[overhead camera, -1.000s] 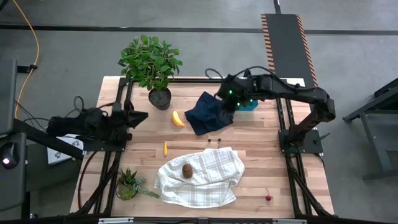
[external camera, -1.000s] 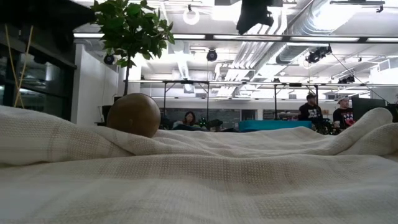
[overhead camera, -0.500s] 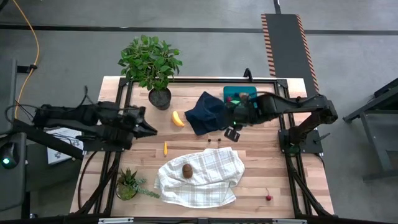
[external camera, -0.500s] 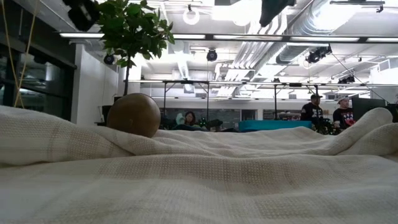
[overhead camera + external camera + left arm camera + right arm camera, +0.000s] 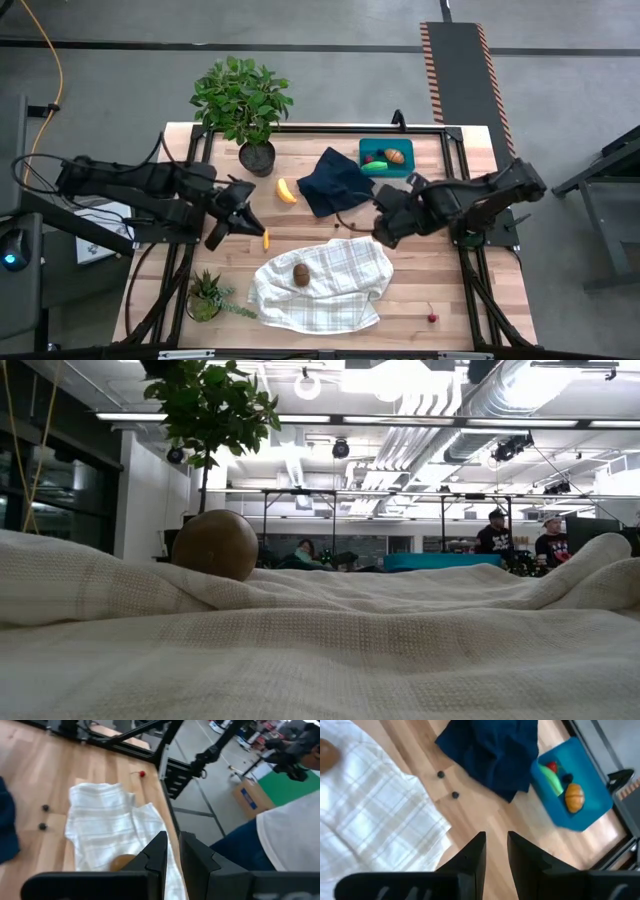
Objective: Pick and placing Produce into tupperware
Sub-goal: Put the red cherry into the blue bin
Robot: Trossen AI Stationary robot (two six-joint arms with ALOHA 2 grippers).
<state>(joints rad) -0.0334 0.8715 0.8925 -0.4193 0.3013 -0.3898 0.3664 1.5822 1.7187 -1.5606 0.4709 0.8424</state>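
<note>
High view: the left pincer (image 5: 216, 236), shut and empty, hovers beside the orange piece (image 5: 266, 239); the banana (image 5: 286, 191) lies near. The right pincer (image 5: 381, 230), slightly parted and empty, is apart from the tupperware (image 5: 386, 157). Low view: the kiwi (image 5: 214, 544) rests on the white cloth (image 5: 320, 650).

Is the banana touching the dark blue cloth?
Apart. The high view shows bare wood between the banana and the dark blue cloth.
</note>
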